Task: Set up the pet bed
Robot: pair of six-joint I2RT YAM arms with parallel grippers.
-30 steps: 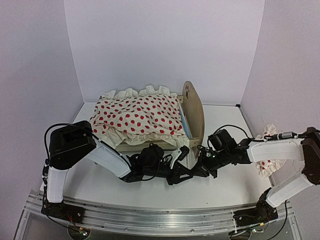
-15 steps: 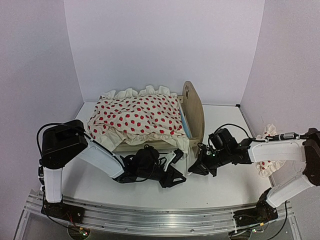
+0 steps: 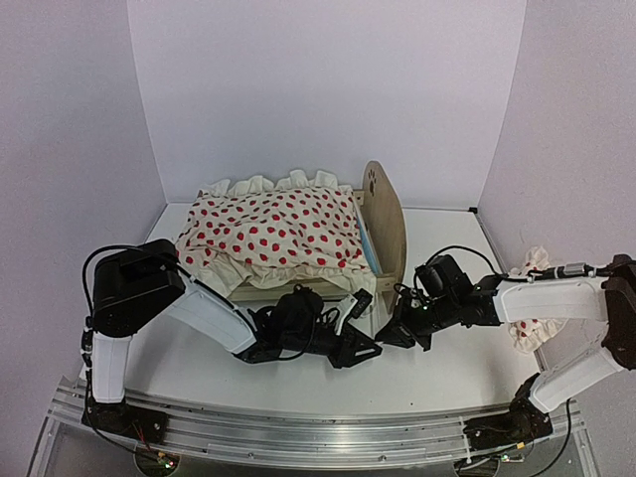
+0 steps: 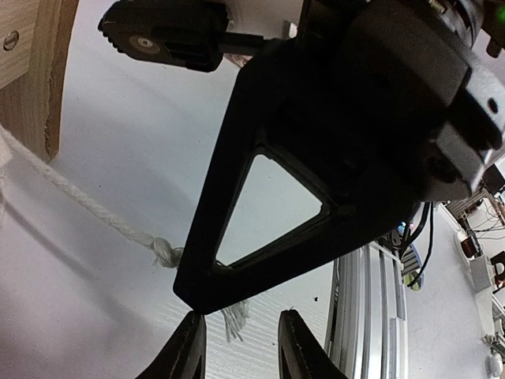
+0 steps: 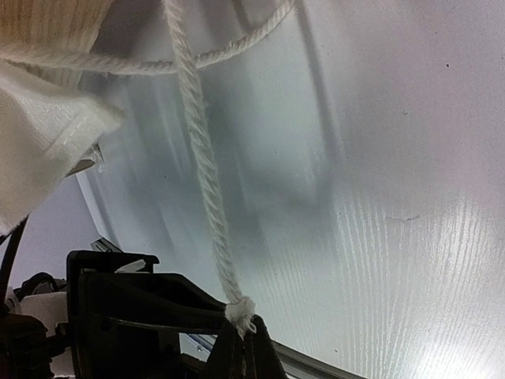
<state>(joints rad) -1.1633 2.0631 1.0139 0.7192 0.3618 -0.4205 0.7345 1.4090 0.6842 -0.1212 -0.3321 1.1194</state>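
Note:
The pet bed (image 3: 383,214) stands at the back middle, its paw-print headboard on the right and a strip of blue-striped mattress (image 3: 370,248) showing beside it. The red-dotted duvet (image 3: 273,234) lies over it. A white rope (image 5: 203,158) hangs from the bed's front. My right gripper (image 5: 245,335) is shut on the rope's knotted end (image 5: 239,309), low over the table in front of the headboard (image 3: 388,336). My left gripper (image 4: 237,351) is open and empty, its tips just below the right gripper's black finger and the rope's frayed end (image 4: 233,320). In the top view it (image 3: 366,350) sits beside the right gripper.
The small red-dotted pillow (image 3: 532,298) lies at the right wall behind my right arm. A corner of the bed's wooden frame (image 4: 39,71) is close on the left in the left wrist view. The metal rail (image 3: 298,422) runs along the table's near edge.
My left gripper drew back to the left, then came right again, up against the right gripper. The right gripper has kept its hold on the rope and barely moved.

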